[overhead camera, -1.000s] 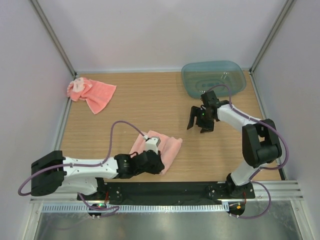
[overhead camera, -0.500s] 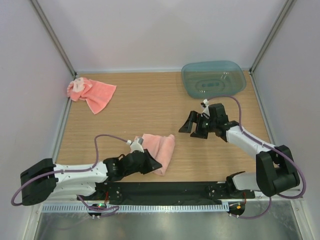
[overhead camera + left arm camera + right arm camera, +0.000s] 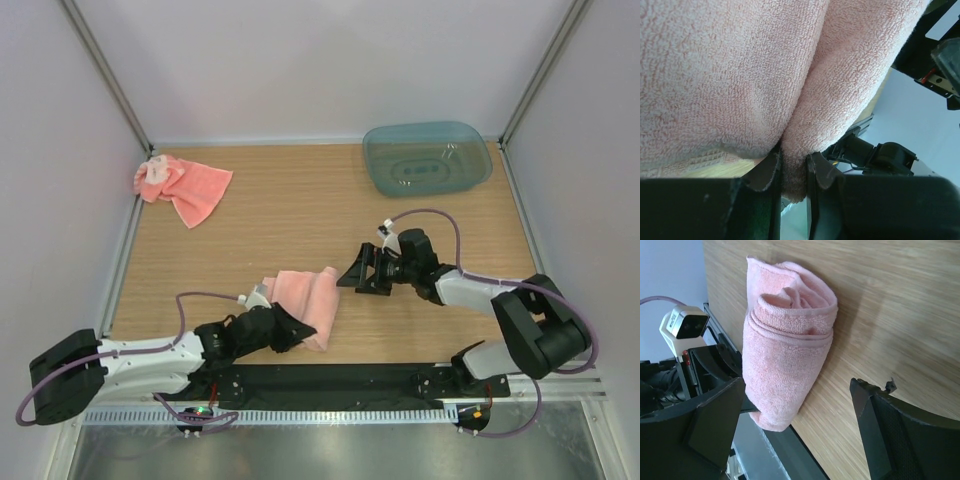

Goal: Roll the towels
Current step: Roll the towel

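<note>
The left gripper [image 3: 792, 169] pinches one end of the rolled towel [image 3: 306, 291] on the table [image 3: 300, 215] — the right gripper [image 3: 358, 280] gapes wide just beside it, grasping nothing.

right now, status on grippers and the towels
Left gripper shut on rolled towel, near end. Right gripper open, just off its far end. Second towel crumpled, far left corner. Tub far right, out of the way.

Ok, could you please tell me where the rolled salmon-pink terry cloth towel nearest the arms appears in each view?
Top external: the rolled salmon-pink terry cloth towel lies low in the picture, just left of centre.
Left wrist: it fills the upper frame.
Right wrist: it sits left of centre, rolled end facing the camera.
Shared landmark: the left gripper pinching the towel's end.
</note>
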Available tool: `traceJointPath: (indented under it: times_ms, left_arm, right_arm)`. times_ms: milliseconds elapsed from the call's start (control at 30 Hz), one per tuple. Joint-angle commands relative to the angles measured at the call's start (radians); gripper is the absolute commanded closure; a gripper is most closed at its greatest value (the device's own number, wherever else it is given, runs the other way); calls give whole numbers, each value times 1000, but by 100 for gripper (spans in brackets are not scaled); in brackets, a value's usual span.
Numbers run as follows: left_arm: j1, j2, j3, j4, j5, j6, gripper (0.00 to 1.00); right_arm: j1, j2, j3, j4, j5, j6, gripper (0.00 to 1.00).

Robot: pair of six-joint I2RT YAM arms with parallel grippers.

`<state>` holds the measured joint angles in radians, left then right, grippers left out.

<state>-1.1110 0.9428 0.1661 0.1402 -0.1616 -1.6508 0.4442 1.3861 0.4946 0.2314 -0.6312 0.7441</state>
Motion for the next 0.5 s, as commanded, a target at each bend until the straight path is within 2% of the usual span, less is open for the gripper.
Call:
traceJointPath:
  times_ms: [0,267,467]
  left_arm:
    - [13,37,-53,-128,37,-56,100]
    - [26,59,-86,-93,60,-75,100]
    - [46,67,-100,-70,73,-64,100]
  right_arm:
    - [40,47,-13,166,19,31,5]
    - [119,233,-5,313,71,57,6]
    - [177,346,22,422,82,101,12]
